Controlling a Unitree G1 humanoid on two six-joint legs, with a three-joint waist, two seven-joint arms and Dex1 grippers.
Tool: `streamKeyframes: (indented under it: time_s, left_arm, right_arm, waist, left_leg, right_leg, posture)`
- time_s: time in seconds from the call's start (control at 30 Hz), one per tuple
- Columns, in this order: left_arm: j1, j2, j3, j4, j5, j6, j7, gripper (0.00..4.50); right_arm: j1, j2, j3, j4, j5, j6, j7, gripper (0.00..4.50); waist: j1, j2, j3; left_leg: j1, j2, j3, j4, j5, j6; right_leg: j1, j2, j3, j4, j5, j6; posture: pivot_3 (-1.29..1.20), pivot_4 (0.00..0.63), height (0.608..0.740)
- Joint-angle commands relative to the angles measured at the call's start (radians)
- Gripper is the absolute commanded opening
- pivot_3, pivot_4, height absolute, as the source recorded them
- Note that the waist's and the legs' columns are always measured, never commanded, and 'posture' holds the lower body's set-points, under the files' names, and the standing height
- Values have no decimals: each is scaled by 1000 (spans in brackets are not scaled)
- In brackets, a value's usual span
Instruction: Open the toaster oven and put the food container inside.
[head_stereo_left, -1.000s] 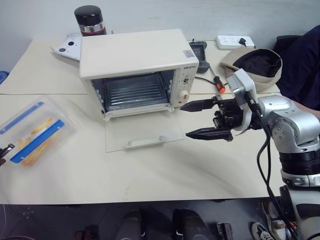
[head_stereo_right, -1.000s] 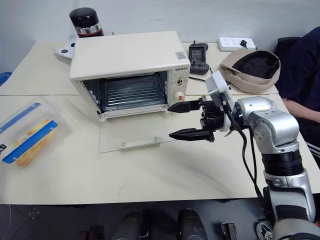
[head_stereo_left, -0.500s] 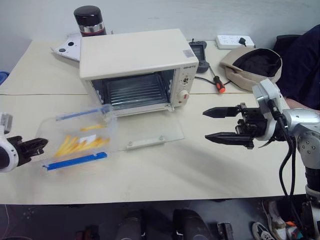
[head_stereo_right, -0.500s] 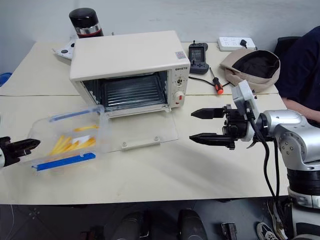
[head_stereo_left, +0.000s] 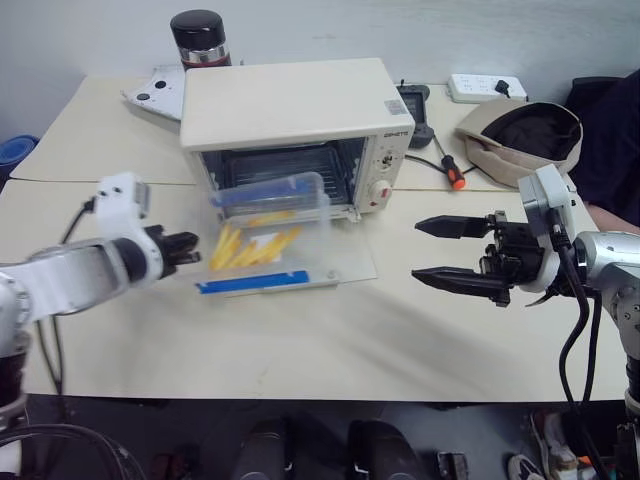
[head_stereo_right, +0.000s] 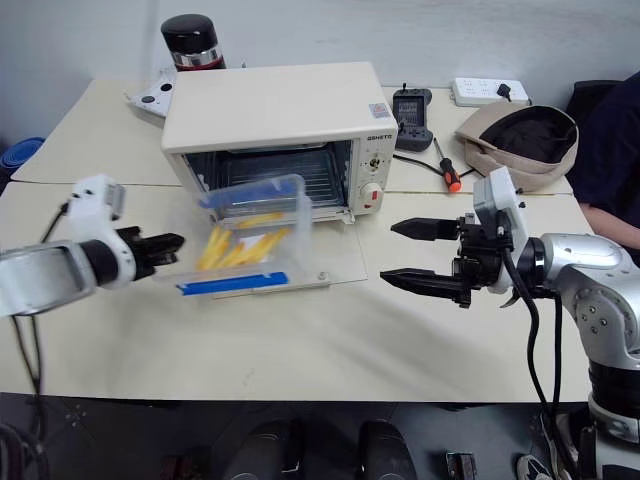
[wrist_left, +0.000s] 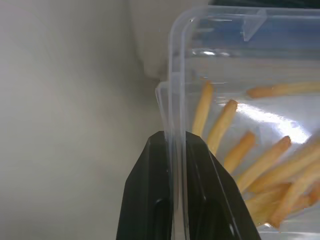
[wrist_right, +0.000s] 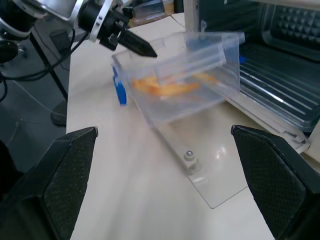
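From the head views we take the toaster oven (head_stereo_left: 300, 120) as our landmark: it stands on the desk (head_stereo_left: 330, 340) with its glass door (head_stereo_left: 345, 268) dropped flat in front of it, so the opening step looks done. The food container (head_stereo_left: 268, 232) hangs tilted just in front of the oven's mouth, above the lowered door – held there, we judge, to line it up with the wire rack inside. Our left pincer (head_stereo_left: 187, 248) sits to the left of the oven's front, clamped nearly shut on the container's near rim. Our right pincer (head_stereo_left: 455, 252) waits to the right of the oven, past the knob panel, its two fingers spread wide and holding nothing – kept clear, we think, so the door and mouth are free. A screwdriver (head_stereo_left: 451, 172) and a cap (head_stereo_left: 518, 135) lie further right of the oven, a dark flask (head_stereo_left: 199, 37) behind it.

In the left wrist view the two black fingers (wrist_left: 147, 200) pinch the clear wall of the container between them, yellow sticks showing just inside.

In the right wrist view the wide-apart fingertips (wrist_right: 70, 165) frame the scene: the container is lifted over the door, just before the rack, the left pincer gripping its far edge.
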Motion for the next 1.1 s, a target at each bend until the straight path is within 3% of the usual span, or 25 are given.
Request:
streamKeyframes:
  time_s: [0.03,0.33,0.5,0.63,0.8,0.93,1.07,1.1]
  left_arm:
    - [-3,-28,-33,-109,-65,-86,86,20]
    - [-94,-76,-139,12,30,-131,151,20]
    - [-182,-156,-168,76,119,-118,126,1609]
    - [-142,-193,-93,71,133,-158,102,2751]
    - [-20,-214,39,-9,117,-215,8,2751]
    - [71,-207,151,-77,129,-230,-186,2751]
    - [168,-136,261,-110,212,-198,-491,2751]
    - [185,-125,280,-107,227,-198,-551,2786]
  right_arm:
    - [22,-7,-70,-41,48,-1,-36,4500]
    - [45,4,-67,-58,54,-27,-82,4500]
    - [50,27,-44,-51,32,-54,-95,4500]
    - [67,37,-27,-42,4,-75,-110,4500]
    - [97,51,-19,-38,-3,-80,-126,4500]
    - [119,48,5,-45,-15,-81,-116,4500]
    - [122,38,23,-44,5,-65,-83,4500]
    - [119,36,27,-43,8,-64,-74,4077]
  waist:
    - [0,0,0]
    - [2,0,0]
    - [16,0,0]
    - [20,0,0]
    - [17,0,0]
    - [20,0,0]
    - [20,0,0]
    - [20,0,0]
  left_leg:
    - [0,0,0,0,0,0]
    - [1,0,1,1,5,0]
    - [1,-1,1,2,5,1]
    - [1,-1,1,2,6,0]
    - [1,0,1,2,6,0]
    - [1,0,1,2,6,0]
    - [1,0,1,1,6,0]
    - [1,0,1,1,6,0]
  right_leg:
    - [0,0,0,0,0,0]
    - [1,3,0,2,0,0]
    - [1,3,0,1,0,0]
    - [1,3,0,1,0,1]
    - [1,4,0,2,0,1]
    - [1,4,0,2,0,1]
    - [1,4,0,1,0,0]
    - [1,4,0,1,0,0]
  posture:
    - [0,150,740]
    - [0,150,740]
    - [0,150,740]
    - [0,150,740]
    - [0,150,740]
    - [0,150,740]
    - [0,150,740]
    - [0,150,740]
